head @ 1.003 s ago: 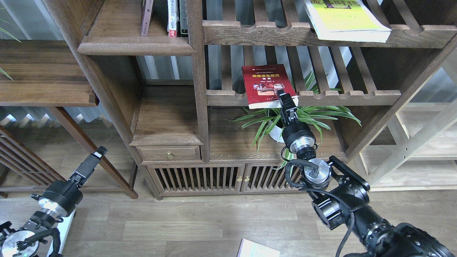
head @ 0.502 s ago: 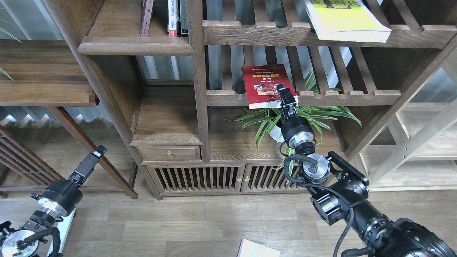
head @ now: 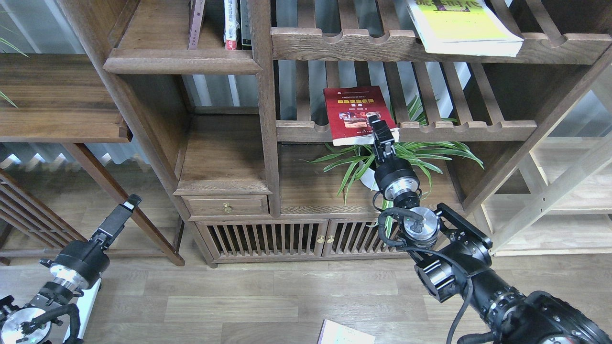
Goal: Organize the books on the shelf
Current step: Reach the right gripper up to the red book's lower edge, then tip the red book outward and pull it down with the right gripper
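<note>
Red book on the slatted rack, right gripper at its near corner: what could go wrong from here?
1. The red book overhangs the rack's front rail; a nudge from the right gripper, whose fingers can't be told apart, could tip it off.
2. The spider plant sits directly beneath, so a dropped book would likely land on it.
3. The yellow-green book also juts past its upper rack edge above; lifting steeply may knock it.

The red book (head: 353, 113) lies on the middle slatted rack (head: 468, 128), its near edge overhanging, with the plant (head: 406, 153) below and right. The right gripper (head: 377, 126) sits at the book's near right corner. The yellow-green book (head: 461, 25) lies on the upper rack (head: 344, 42), right. 3 upright spines (head: 229, 24) stand on the shelf (head: 181, 61) at upper left. The left gripper (head: 128, 204) hangs far left, low.
</note>
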